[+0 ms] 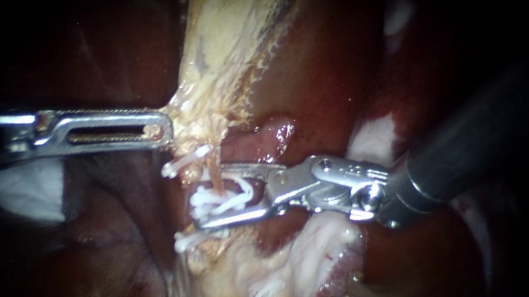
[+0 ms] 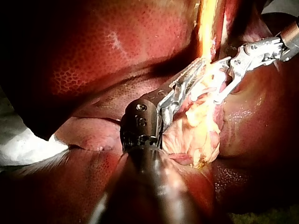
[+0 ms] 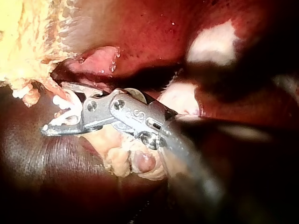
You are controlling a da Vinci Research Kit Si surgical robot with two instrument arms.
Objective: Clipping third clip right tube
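Holding the pale tissue clenched in our left tool pulls the tube taut, we judge. Our right tool straddles that tube, jaws apart and gripping a white clip, set between two fitted clips for squeezing shut.

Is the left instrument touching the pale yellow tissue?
Touching. In the endoscope view the left instrument has its tip closed on the edge of the pale yellow tissue, with no gap between them; the left wrist view agrees.
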